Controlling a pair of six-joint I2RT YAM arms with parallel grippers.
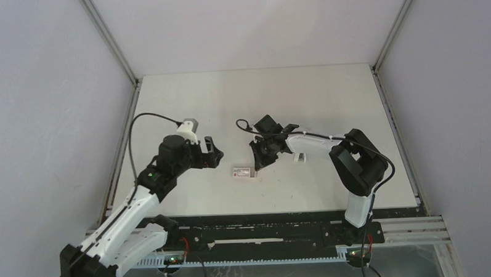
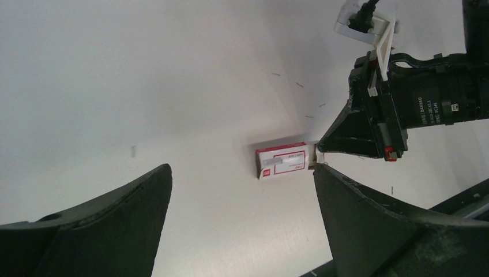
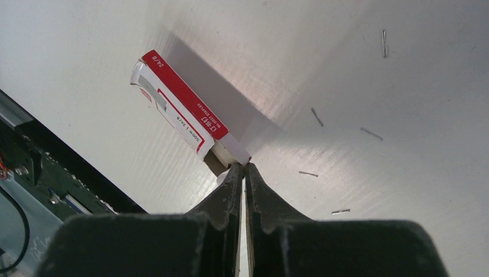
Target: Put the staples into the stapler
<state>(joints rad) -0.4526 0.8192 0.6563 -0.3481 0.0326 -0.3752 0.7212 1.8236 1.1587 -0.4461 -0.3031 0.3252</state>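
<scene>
The red and white staples box (image 1: 243, 172) lies flat on the table between the arms, also seen in the left wrist view (image 2: 282, 161) and the right wrist view (image 3: 184, 107). Its end nearest my right gripper (image 3: 243, 165) is open, showing a white flap. That gripper (image 1: 257, 167) is shut, its tips pressed against the flap; I cannot tell whether the flap is pinched. My left gripper (image 1: 215, 152) hovers open to the left of the box, well apart from it (image 2: 241, 167). A small pale object (image 1: 300, 157) by the right forearm may be the stapler; it is too small to tell.
Several loose staples (image 3: 317, 117) lie scattered on the white table (image 1: 328, 98) to the right of the box. A black rail (image 1: 265, 233) runs along the near edge. Walls close in the left, right and back sides.
</scene>
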